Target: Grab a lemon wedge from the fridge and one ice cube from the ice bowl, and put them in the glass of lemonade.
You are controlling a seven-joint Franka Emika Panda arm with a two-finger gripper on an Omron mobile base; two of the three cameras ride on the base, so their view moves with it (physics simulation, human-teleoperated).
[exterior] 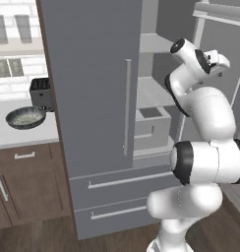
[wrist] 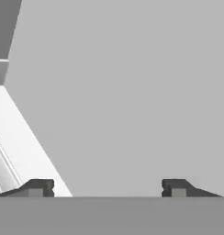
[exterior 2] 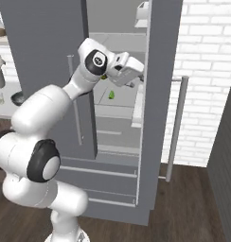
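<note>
Grey steel makes up the fridge (exterior: 92,98), a tall cabinet with one door closed on the left and the other swung wide on the right, so that its pale shelves show. The white arm reaches up from the base into the open half, and its hand sits at the height of an upper shelf, just inside the opening. In the hand view the gripper (wrist: 107,188) has its two dark fingertips (wrist: 38,187) standing far apart with nothing between them, so it is released and holds nothing. Ahead of the fingertips lies a flat grey inner wall, with a lighter slanted surface off to one side.

In the right base view the lemon wedge (exterior 2: 111,95), a tiny yellow-green piece, rests on a shelf below the hand and a little nearer the closed door; it is near the hand but apart from it. Whether it leans against anything cannot be told at that size. A pale box (exterior: 152,127) sits on a lower shelf, well below the hand.

Far to the left of the hand, beyond the closed door, a counter (exterior: 23,134) over brown cabinets carries the ice bowl (exterior: 25,117), wide and shallow with a dark rim and a speckled inside. A black toaster (exterior: 41,92) stands just behind the bowl, against the white tiled wall.
</note>
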